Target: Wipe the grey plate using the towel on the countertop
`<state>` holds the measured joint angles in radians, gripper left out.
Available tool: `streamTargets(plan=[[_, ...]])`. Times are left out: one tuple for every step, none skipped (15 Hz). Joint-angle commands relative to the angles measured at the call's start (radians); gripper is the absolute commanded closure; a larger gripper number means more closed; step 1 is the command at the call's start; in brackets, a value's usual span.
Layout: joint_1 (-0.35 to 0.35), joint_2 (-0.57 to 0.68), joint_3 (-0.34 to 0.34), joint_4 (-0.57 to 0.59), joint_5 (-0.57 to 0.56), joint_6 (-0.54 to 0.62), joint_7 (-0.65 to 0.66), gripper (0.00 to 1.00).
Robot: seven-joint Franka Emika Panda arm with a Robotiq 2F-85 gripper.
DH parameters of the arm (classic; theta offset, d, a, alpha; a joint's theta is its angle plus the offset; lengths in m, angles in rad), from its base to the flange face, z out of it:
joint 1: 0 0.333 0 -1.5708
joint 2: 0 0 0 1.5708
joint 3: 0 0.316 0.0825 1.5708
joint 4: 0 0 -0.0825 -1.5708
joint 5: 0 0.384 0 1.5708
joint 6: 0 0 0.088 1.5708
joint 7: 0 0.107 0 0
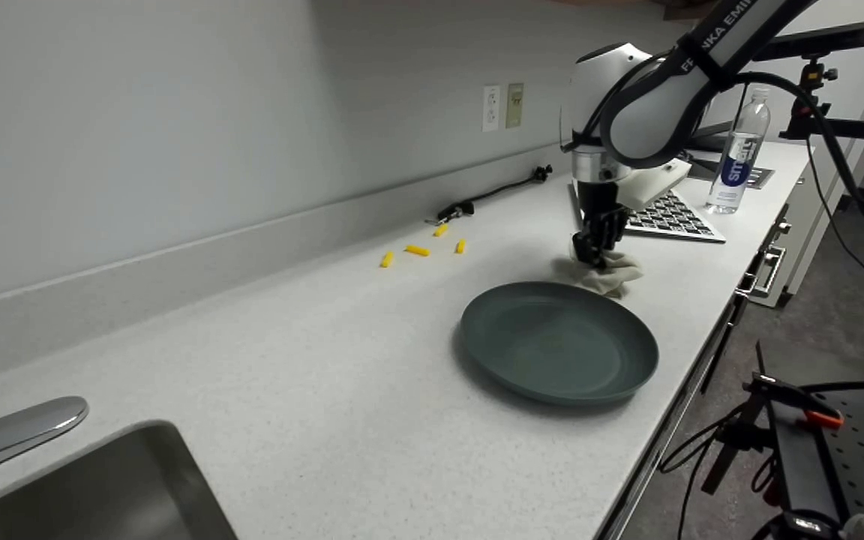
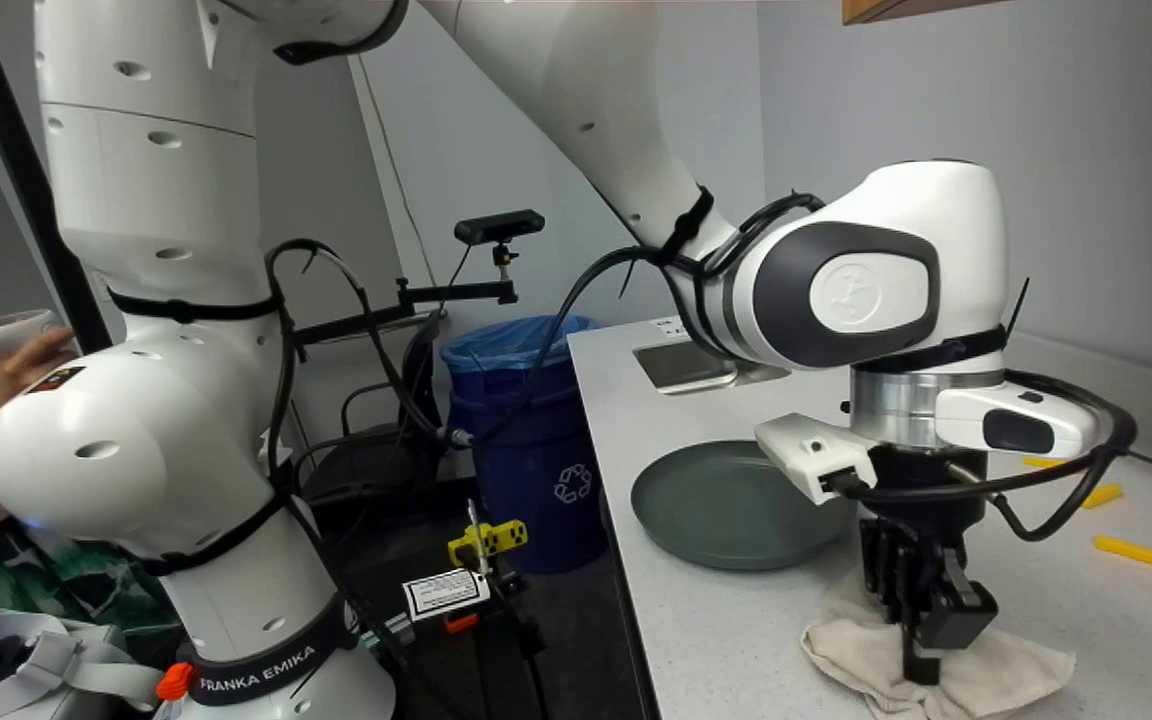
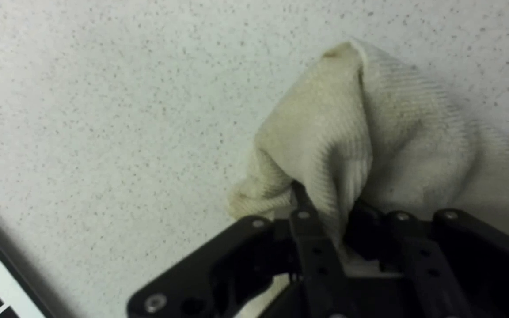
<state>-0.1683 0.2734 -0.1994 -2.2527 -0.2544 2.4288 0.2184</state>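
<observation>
In the wrist view the gripper [image 3: 328, 210] is pinching a raised fold of the cream towel [image 3: 316, 110] between its narrowed fingers [image 3: 309, 234], and a folded peak of the cloth is pointing toward the far edge of that view. In an exterior view the crumpled towel is lying on the countertop [image 2: 696, 640] under the downward-pointing gripper, its visible long axis running left to right and one tip pointing right. In an exterior view the round grey plate [image 1: 559, 341] is lying flat and facing up, with the towel sitting just beyond its far rim, slightly to the right.
</observation>
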Motion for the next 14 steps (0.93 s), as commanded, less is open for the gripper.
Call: streamTargets(plan=[[0.022, -0.1, -0.006, -0.032, -0.012, 0.016, -0.028, 0.97], [0.029, -0.129, -0.003, -0.04, -0.024, 0.025, -0.028, 0.99], [0.036, -0.157, 0.002, -0.046, -0.04, 0.034, -0.027, 0.97], [0.038, -0.183, 0.014, -0.05, -0.031, 0.036, -0.047, 0.97], [0.041, -0.211, 0.031, -0.054, -0.002, 0.033, -0.08, 0.97], [0.046, -0.231, 0.044, -0.054, 0.013, 0.033, -0.101, 0.97], [0.051, -0.251, 0.062, -0.057, 0.043, 0.032, -0.132, 0.97], [0.057, -0.267, 0.076, -0.06, 0.061, 0.031, -0.155, 0.97], [0.065, -0.282, 0.093, -0.065, 0.093, 0.026, -0.189, 0.97], [0.074, -0.294, 0.108, -0.069, 0.131, 0.017, -0.226, 0.97], [0.084, -0.299, 0.122, -0.073, 0.172, 0.008, -0.265, 0.97], [0.094, -0.3, 0.135, -0.074, 0.22, -0.006, -0.308, 0.97], [0.104, -0.292, 0.147, -0.075, 0.27, -0.019, -0.351, 0.97], [0.113, -0.281, 0.157, -0.073, 0.318, -0.031, -0.395, 0.97]])
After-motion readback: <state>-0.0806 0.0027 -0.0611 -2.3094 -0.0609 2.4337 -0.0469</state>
